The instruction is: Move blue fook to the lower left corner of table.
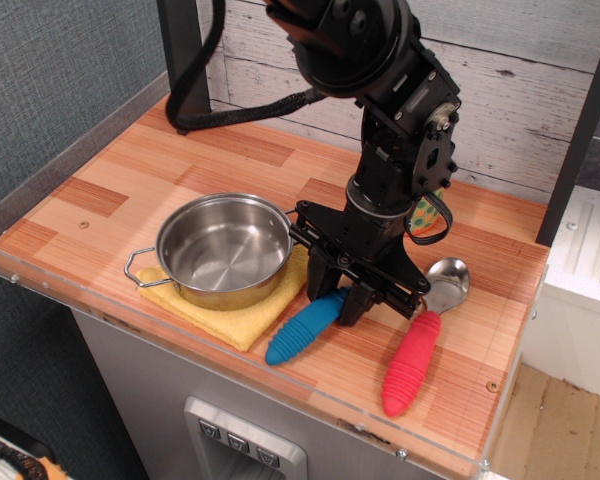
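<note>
A steel pot (pixel 226 249) sits on a yellow cloth (pixel 232 310), with a red-handled spoon (pixel 420 345) well apart.

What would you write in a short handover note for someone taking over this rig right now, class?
Hand: shut on the blue fork, gripping the upper end of its handle.
Fork: on the table near the front edge, between the pot on its yellow cloth and the red spoon.
Done: grasp made.
Left: lift the fork, carry it to the lower left corner, release.
</note>
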`<state>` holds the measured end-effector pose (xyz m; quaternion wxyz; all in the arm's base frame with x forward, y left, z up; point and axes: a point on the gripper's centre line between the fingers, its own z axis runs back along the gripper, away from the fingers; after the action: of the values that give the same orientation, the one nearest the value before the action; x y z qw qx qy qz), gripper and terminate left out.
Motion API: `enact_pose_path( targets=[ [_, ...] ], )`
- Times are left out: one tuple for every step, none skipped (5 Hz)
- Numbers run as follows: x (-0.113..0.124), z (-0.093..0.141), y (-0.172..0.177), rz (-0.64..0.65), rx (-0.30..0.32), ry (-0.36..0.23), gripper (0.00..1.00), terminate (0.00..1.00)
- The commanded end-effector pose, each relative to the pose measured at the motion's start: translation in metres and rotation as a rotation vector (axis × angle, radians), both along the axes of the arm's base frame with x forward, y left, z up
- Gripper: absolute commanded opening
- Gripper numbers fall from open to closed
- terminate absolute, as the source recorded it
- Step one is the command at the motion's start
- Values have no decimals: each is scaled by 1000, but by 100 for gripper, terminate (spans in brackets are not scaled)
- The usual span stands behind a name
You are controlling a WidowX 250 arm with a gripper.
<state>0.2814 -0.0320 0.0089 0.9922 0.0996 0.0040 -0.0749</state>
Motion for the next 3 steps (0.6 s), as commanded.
enact_pose_path(
  targets=[
    [-9, 26, 9, 56, -26, -32, 0, 0],
    [-17, 60, 10, 87, -54, -102, 0, 0],
    [-29, 87, 17, 121, -123, -181, 0, 0]
  ],
)
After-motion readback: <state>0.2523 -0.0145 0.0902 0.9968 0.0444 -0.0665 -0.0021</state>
